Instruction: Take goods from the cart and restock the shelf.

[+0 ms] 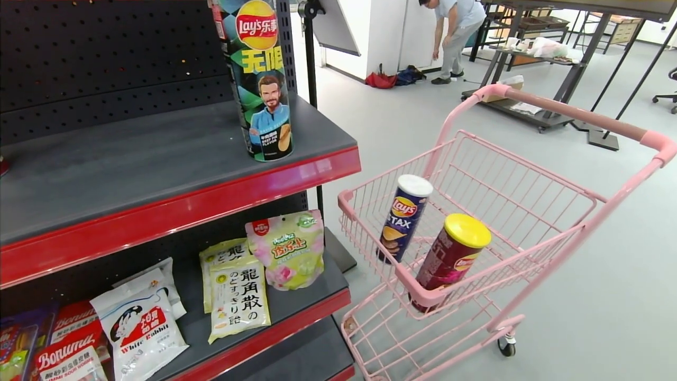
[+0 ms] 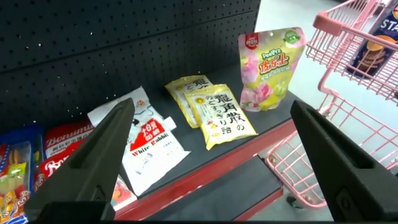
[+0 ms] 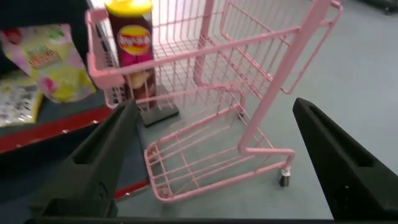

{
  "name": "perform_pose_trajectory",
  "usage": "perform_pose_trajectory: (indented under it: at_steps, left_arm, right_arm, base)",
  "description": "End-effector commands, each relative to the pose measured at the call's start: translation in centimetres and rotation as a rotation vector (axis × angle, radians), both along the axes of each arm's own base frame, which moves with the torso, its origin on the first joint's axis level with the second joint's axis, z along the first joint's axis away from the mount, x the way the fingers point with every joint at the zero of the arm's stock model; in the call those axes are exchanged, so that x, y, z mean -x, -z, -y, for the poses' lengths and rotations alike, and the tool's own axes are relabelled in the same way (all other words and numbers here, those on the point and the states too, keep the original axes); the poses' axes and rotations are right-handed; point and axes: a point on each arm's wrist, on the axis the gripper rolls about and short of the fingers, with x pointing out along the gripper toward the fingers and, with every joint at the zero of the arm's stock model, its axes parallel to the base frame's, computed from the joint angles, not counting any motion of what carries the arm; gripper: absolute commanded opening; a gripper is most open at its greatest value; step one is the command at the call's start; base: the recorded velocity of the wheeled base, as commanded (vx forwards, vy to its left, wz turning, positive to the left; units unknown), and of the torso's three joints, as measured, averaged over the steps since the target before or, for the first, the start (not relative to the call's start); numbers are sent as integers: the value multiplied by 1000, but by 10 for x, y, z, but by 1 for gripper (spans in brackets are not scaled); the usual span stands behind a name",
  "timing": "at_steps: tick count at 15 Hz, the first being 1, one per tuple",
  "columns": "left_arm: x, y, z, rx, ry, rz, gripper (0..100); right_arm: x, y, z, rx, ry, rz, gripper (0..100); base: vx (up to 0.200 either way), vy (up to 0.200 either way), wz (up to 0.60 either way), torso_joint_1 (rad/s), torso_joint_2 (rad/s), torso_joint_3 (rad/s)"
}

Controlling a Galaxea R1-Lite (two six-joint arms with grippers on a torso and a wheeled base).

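Left pincer (image 2: pixel 211 104) gaping wide, empty, hovering before lower shelf (image 2: pixel 273 119). Right pincer (image 3: pixel 214 104) gaping wide, empty, facing pink cart (image 1: pixel 582 114). Blue canister (image 1: pixel 404 217), maroon canister (image 1: pixel 449 259) leaning inside cart; tall canister (image 1: pixel 262 79) standing on upper shelf (image 1: pixel 132 159).

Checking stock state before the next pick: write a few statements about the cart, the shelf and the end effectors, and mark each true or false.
1. Two chip cans are in the pink cart: a blue can and a maroon can. True.
2. The maroon can has a white lid. False: its lid is yellow; the blue can has the white lid.
3. A tall can stands upright on the upper shelf. True.
4. The left end effector is shut on a candy bag. False: the left end effector is open and holds nothing.
5. The green-and-pink pouch lies in the cart. False: it is on the lower shelf.
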Motion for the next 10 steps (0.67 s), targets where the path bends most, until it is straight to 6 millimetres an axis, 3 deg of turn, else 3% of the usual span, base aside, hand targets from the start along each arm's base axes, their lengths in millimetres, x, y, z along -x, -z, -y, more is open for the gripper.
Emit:
perform_pose_trajectory:
  at_steps: [1,2,4,5,6,8,10]
  left_arm:
    - [0,0,0,0,0,0,100]
    - [0,0,0,0,1,0,100]
    - [0,0,0,0,1,0,100]
    - [0,0,0,0,1,0,100]
    - [0,0,0,0,0,0,100]
    - [0,0,0,0,0,0,100]
    - [0,0,0,0,1,0,100]
  right_arm:
    - [-42,-120,-5,-178,-107,-62,100]
    - [-66,-141,-10,-153,-199,-99,100]
    - [-116,-141,-20,-113,-234,-152,100]
    - [-144,-134,-24,-122,-235,-193,100]
    - [-157,-127,-27,-129,-239,-217,100]
    - [-181,-89,-35,-137,-307,-345,100]
    - [-196,-67,-38,-141,-344,-394,100]
  base:
    - [0,0,0,0,0,0]
    - [0,0,0,0,0,0]
    - [0,0,0,0,0,0]
    - [0,0,0,0,0,0]
    - [0,0,0,0,0,0]
    - [0,0,0,0,0,0]
    - [0,0,0,0,0,0]
